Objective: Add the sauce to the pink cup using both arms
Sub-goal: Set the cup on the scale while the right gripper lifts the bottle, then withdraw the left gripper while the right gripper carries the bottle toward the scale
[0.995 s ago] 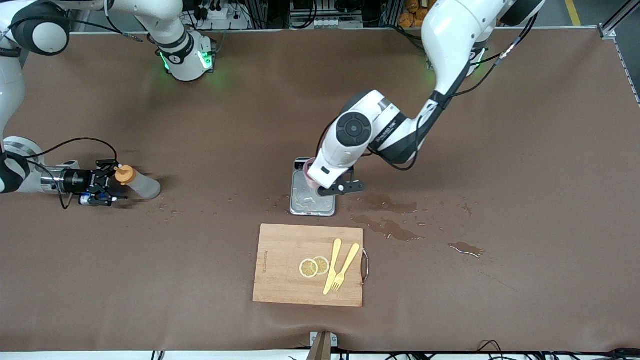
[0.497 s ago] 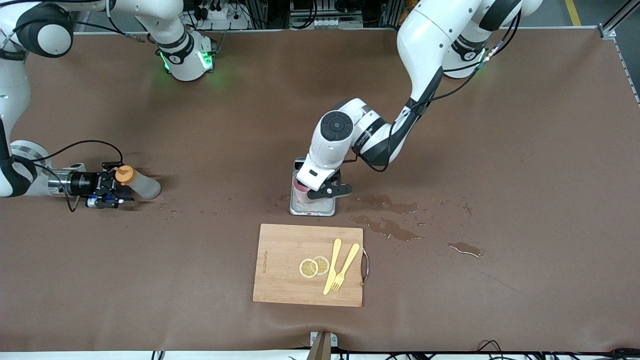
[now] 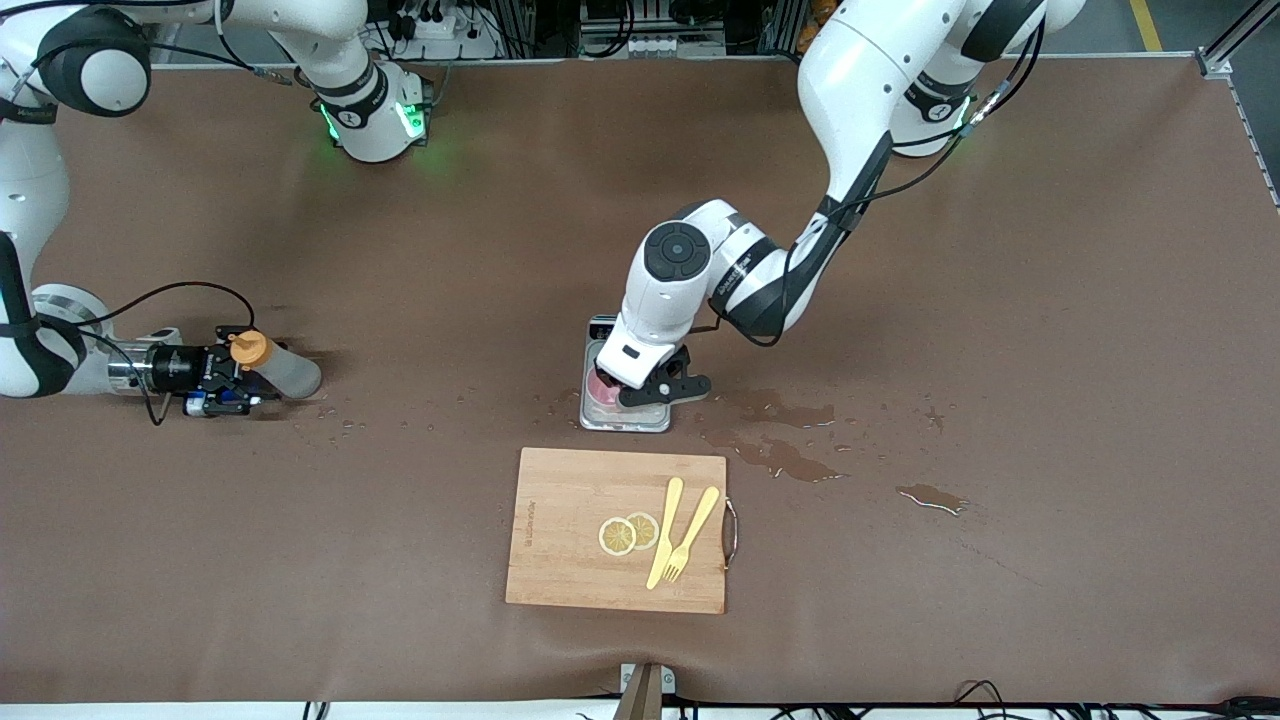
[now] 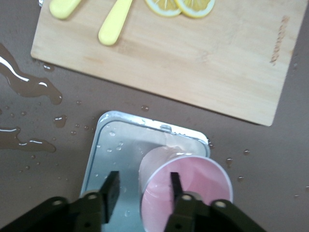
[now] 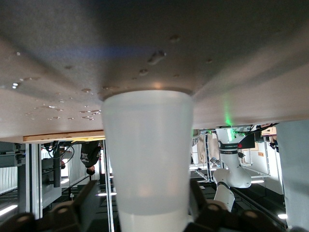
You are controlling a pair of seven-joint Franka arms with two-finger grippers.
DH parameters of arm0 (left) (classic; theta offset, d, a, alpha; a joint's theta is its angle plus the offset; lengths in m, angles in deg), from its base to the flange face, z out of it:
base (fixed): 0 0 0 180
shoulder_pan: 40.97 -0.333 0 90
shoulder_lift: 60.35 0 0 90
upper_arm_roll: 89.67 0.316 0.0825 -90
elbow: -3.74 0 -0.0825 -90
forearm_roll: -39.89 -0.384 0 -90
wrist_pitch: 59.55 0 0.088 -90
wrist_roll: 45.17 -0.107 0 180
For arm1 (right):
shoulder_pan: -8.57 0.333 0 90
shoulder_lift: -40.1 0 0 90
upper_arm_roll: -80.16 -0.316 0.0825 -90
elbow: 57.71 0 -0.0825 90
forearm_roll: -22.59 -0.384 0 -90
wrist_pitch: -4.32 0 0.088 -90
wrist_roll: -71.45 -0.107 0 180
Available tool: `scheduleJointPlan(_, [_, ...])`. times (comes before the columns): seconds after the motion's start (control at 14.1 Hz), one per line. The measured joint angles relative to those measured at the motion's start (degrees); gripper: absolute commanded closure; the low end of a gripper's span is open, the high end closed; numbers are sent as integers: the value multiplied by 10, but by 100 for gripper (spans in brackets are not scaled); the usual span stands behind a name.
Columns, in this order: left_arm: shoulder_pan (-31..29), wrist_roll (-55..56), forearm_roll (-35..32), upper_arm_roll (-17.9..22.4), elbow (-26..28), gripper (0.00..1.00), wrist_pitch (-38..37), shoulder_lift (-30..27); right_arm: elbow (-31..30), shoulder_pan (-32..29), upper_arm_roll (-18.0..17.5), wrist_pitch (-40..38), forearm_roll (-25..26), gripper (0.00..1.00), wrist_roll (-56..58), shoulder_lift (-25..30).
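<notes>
Pink cup (image 4: pixel 186 186) on the scale (image 4: pixel 116 145), rim pinched by left end effector (image 4: pixel 142 186); sauce (image 3: pixel 282 370) between open jaws of right end effector (image 3: pixel 222 373).

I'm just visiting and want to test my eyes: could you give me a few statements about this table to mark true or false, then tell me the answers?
1. The pink cup stands on the wooden cutting board. False: it is on the wet metal scale, which lies farther from the front camera than the board.
2. The left gripper has one finger inside the cup and one outside. True.
3. The sauce bottle stands upright. False: it lies on its side, with the right gripper at its orange cap end.
4. Two lemon slices lie on the board. True.
5. The table is dry. False: puddles lie beside the scale.
</notes>
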Motion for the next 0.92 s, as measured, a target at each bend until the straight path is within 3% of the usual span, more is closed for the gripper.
scheduleJointPlan(0.43, [-41,-66,-40,8,-5,0,-82,-82,0,0,0,0,-1,61,0,0])
scheduleJointPlan(0.92, [-166,-273,-40,11,-5,0,-198,-148,9,25,0,3,-1,61,-75,43])
